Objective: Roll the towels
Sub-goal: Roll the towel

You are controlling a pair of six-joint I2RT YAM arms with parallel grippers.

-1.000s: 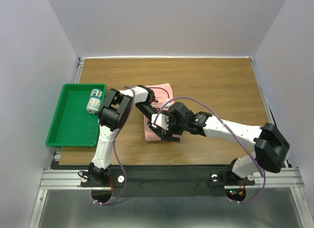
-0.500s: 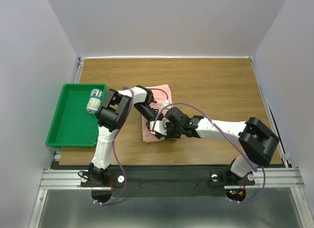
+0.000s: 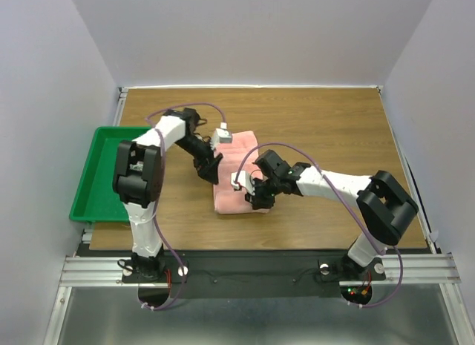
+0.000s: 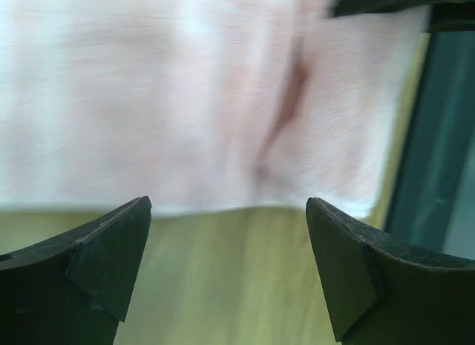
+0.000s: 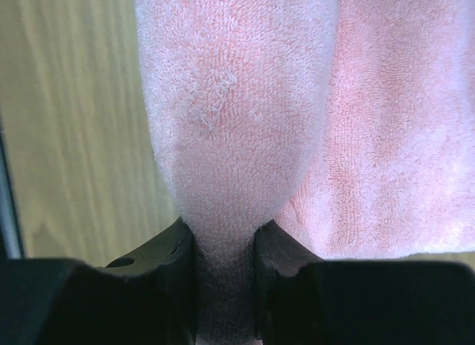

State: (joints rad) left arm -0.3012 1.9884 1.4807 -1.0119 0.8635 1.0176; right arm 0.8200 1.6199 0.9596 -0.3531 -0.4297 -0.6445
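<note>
A salmon-pink terry towel lies folded on the wooden table, near its middle. My right gripper sits at the towel's near right part and is shut on a raised fold of it. In the right wrist view the pink towel bunches up between the two fingers of the gripper. My left gripper is at the towel's left edge, open and holding nothing. The left wrist view is blurred: the gripper hangs over bare wood, with the towel's edge just beyond its tips.
A green tray stands at the table's left edge, partly hidden behind my left arm. Purple cables loop over both arms. Bare wood stretches to the right and behind the towel.
My left gripper has let go, opened wide and drawn back to the towel's left edge, its arm swinging left. My right gripper has shut on a fold of the towel.
</note>
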